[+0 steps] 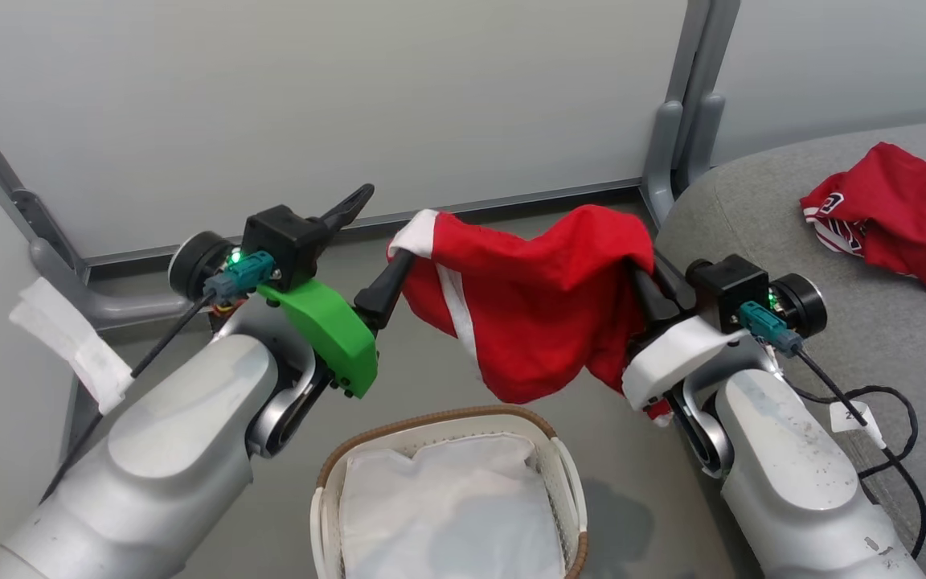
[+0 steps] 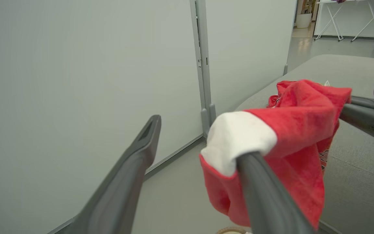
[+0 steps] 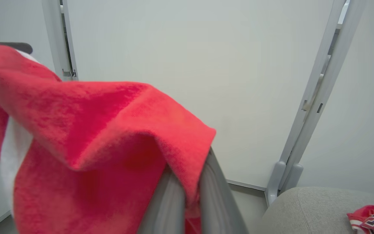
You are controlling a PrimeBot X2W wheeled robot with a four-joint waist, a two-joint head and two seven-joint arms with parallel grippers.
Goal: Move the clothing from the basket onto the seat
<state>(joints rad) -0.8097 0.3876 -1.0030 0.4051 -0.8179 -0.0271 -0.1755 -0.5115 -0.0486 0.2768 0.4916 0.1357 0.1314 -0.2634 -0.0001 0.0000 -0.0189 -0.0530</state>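
Basket (image 1: 439,415), white perforated, brown woven rim: on the floor nearest the robot, between the two forearms, holding a crumpled white liner sheet (image 1: 447,507). Shorts (image 1: 527,314), red with white stripe: hanging in the air above the basket, stretched between both grippers. Left gripper (image 1: 384,225): fingers spread wide, nothing pinched; the shorts' white band lies draped over one fingertip, and the other finger stands free. Right gripper (image 1: 646,281): fingers closed together on the fabric's opposite edge. Seat (image 1: 752,217), grey upholstered: at the robot's right, beyond the right arm. Jersey (image 1: 897,217), red, lettered: crumpled on the seat. Partition panels (image 1: 350,104), pale grey: behind everything.
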